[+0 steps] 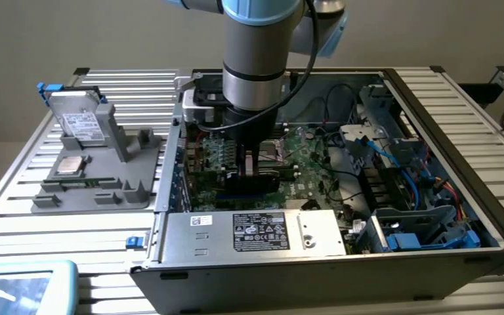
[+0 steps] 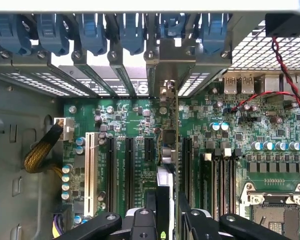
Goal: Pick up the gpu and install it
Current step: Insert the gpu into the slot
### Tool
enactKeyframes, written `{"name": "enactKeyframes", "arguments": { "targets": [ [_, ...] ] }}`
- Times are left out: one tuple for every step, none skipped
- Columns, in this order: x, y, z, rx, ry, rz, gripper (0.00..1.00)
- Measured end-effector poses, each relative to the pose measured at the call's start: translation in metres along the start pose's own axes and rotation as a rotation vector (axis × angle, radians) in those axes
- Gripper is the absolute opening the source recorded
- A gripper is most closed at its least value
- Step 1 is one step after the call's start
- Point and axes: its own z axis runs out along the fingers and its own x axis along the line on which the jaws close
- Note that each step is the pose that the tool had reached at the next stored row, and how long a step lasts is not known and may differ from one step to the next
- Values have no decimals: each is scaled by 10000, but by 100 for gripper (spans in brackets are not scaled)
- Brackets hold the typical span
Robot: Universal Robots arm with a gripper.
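My gripper (image 1: pixel 250 165) reaches down into the open computer case (image 1: pixel 488 216) over the green motherboard (image 1: pixel 309 164). It is shut on the gpu (image 2: pixel 166 150), a thin black card seen edge-on between the fingers (image 2: pixel 151 207). The card stands upright on the motherboard (image 2: pixel 270 130), in line with the black expansion slots (image 2: pixel 111 170). Its silvery bracket end (image 2: pixel 162 67) sits at the case's rear slot openings, under the blue latches (image 2: pixel 132 30). Whether the card is pressed fully into a slot I cannot tell. In the exterior view the gpu (image 1: pixel 250 182) shows as a dark edge below the fingers.
A grey holder (image 1: pixel 103 187) on the exterior view's left carries a silver hard drive (image 1: pixel 84 121), a processor chip (image 1: pixel 70 164) and a green memory stick (image 1: pixel 81 178). The power supply (image 1: pixel 252 231), cables and a drive cage (image 1: pixel 414 223) crowd the case. A red wire (image 2: pixel 285 75) runs nearby.
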Motion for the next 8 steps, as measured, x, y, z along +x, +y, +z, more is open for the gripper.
{"name": "enactKeyframes", "arguments": {
  "targets": [
    [0,0,0,0,1,-4,27],
    [0,0,0,0,1,-8,27],
    [0,0,0,-1,2,-10,27],
    [0,0,1,-1,2,-14,27],
    [0,0,2,-1,2,-15,27],
    [0,0,3,-1,3,-16,27],
    [0,0,5,-2,3,-18,27],
    [0,-1,7,-1,4,-20,27]
  ]
}}
